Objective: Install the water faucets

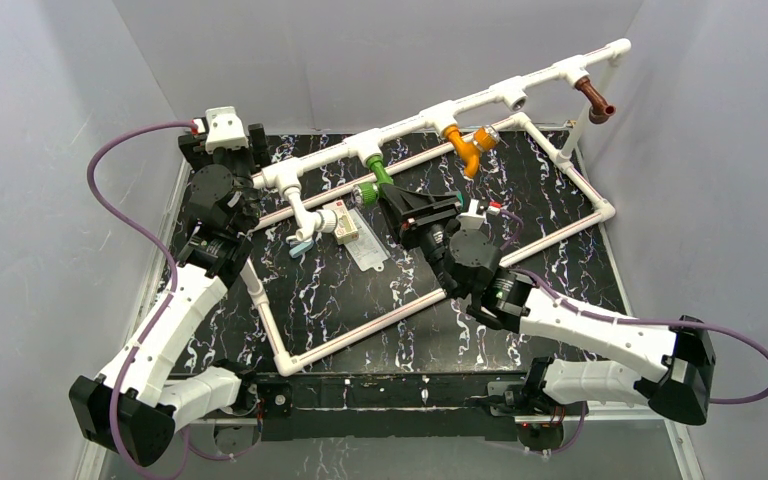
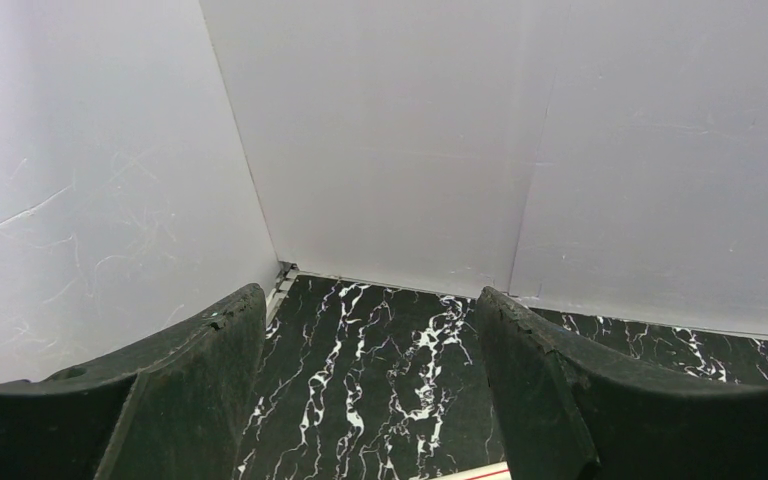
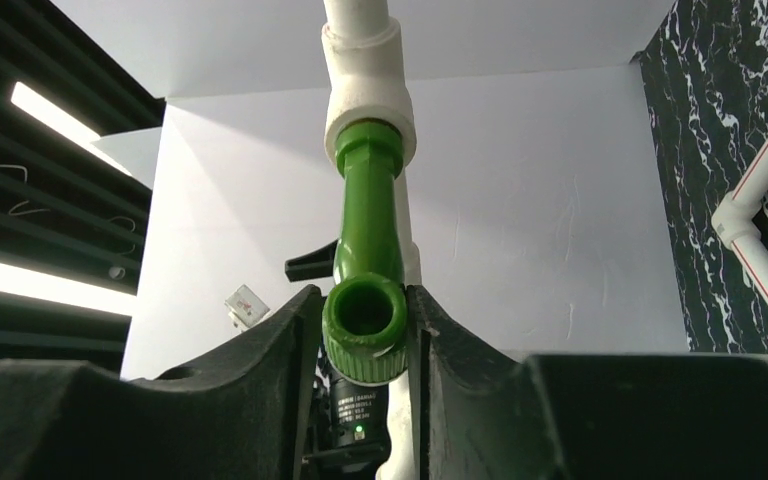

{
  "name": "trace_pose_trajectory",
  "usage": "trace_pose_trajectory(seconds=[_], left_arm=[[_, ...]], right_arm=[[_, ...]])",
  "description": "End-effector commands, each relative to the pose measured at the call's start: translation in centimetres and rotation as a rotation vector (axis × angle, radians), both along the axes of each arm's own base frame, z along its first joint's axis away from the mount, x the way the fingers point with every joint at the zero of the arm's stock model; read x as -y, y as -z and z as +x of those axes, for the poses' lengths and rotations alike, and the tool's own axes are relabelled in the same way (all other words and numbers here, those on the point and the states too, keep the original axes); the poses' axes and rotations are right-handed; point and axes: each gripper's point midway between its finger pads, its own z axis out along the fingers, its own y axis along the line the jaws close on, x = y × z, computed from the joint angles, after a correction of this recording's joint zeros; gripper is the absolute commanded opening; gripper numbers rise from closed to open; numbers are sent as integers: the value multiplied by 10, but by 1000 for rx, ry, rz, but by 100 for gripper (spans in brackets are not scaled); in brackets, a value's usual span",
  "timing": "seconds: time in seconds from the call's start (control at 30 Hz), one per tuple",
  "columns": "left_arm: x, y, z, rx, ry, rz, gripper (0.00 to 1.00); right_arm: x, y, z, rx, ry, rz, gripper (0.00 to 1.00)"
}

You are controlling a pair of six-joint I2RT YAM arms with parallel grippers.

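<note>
Right pincer (image 3: 363, 296) first: we see its two black fingers (image 3: 260, 370) pressed on both sides of the green faucet (image 3: 368, 220), holding its round end. That green faucet sits in a socket of the long white pipe (image 1: 520, 88). On the same pipe we see the orange faucet (image 1: 470, 145) in its own socket, the brown faucet (image 1: 593, 100) in the socket at the far right end, and the white faucet (image 1: 305, 215) in the socket at the left end. Our left pincer (image 2: 370, 300) is wide open with nothing in it, up by the back left corner, well apart from the faucets. Under the pipe, a white pipe frame (image 1: 360, 330) lies on the black table (image 1: 560, 250). A small teal piece (image 1: 302, 247) lies just beside the white faucet.
</note>
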Motion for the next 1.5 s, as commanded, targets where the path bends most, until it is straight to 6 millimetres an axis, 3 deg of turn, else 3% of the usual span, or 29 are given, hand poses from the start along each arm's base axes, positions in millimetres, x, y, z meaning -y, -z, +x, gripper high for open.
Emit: trace_pose_trajectory(seconds=[0.0, 0.3, 0.47, 0.73, 0.83, 1.03, 1.47], left_arm=[[16, 200, -21, -649, 100, 247, 74], [16, 200, -21, -648, 99, 247, 74], [17, 201, -21, -653, 101, 248, 74], [18, 203, -21, -657, 103, 249, 74], [18, 203, -21, -658, 103, 249, 74], [18, 204, -21, -661, 102, 251, 74], [19, 203, -20, -659, 108, 248, 74]], right_arm=[[4, -28, -21, 22, -83, 98, 45], [6, -18, -26, 11, -107, 48, 58], [16, -17, -33, 59, -106, -33, 62], [21, -24, -48, 262, -145, -342, 67], [23, -26, -51, 405, -143, -511, 66], [27, -54, -66, 777, -129, -790, 68], [27, -60, -71, 1383, -120, -1433, 67]])
